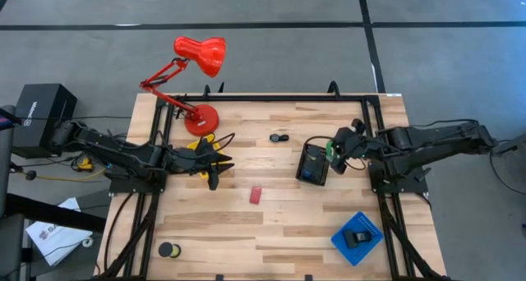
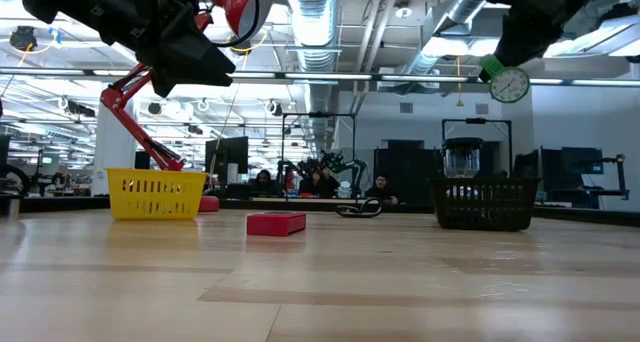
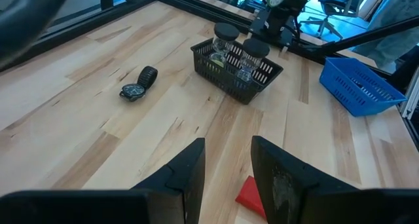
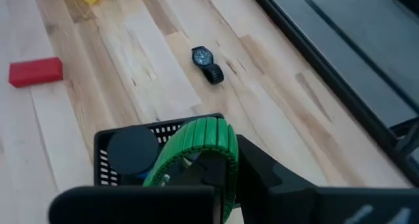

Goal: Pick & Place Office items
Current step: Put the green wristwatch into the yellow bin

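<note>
My right gripper [image 1: 337, 149] is shut on a green-strapped watch [image 4: 196, 145] and hangs above the black basket's [image 1: 312, 163] right side. The watch's round white face [image 2: 509, 84] hangs below the fingers in the low view. My left gripper [image 3: 226, 171] is open and empty, high above the table by the yellow tray [image 1: 201, 143]. A red block [image 1: 256, 195] lies flat on the table's middle, and shows just beyond the left fingers [image 3: 251, 194]. A black watch [image 1: 279, 137] lies on the table at the far middle. A black disc [image 1: 168, 250] lies near the front left corner. My right gripper holds the green watch by its ribbed strap [image 4: 208, 140], which loops up between the two fingers. The fingers come from above, slanting down from the table's right side. The watch is lifted clear, its face [image 2: 509, 84] hanging below the fingers over the basket.
The black basket [image 3: 236, 70] holds two dark-lidded jars. A blue tray [image 1: 357, 234] with a black item stands at the front right. A red desk lamp [image 1: 197, 63] stands at the far left, beside the yellow tray [image 2: 155, 194]. Black rails run along the table's far and side edges.
</note>
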